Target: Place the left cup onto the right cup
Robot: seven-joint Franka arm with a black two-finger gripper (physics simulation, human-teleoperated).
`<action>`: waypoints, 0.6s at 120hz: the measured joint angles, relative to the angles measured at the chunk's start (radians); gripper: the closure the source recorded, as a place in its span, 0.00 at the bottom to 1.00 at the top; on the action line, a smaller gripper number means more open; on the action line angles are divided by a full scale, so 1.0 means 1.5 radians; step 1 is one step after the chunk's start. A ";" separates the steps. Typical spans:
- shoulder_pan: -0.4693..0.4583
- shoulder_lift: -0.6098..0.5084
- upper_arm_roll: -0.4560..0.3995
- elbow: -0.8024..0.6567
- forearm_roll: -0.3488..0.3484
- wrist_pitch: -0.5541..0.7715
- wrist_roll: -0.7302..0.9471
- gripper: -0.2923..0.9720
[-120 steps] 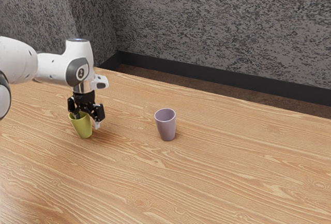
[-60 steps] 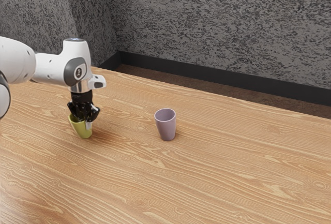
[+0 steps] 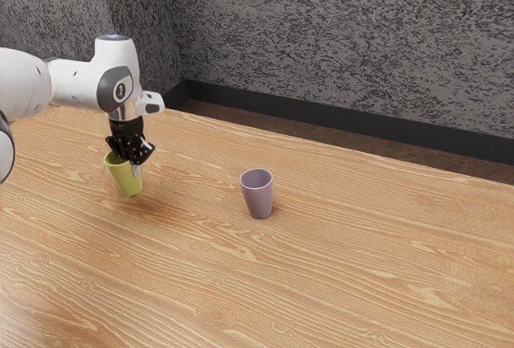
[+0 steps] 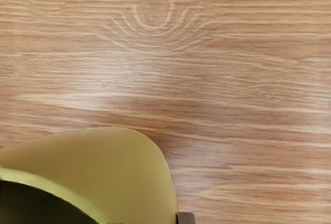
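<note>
While gripping olive-green plastic cup (image 3: 124, 178) in black two-finger gripper (image 3: 130, 155): hovering over wooden table (image 3: 361, 268) | lilac plastic cup (image 3: 257, 194) well apart | raised since earlier.

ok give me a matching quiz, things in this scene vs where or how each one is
Things:
1 green cup
2 purple cup
3 pincer
4 wall

States:
a standing free on the table
b speckled grey
c black, shut on a cup
d held by its rim

Pairs: 1-d, 2-a, 3-c, 4-b
</note>
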 joint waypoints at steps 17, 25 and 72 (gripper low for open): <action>-0.010 0.000 -0.001 0.033 0.006 -0.011 0.004 0.85; -0.016 0.000 -0.002 0.052 0.008 -0.020 0.005 0.85; -0.029 0.007 -0.049 0.130 0.003 -0.079 0.006 0.85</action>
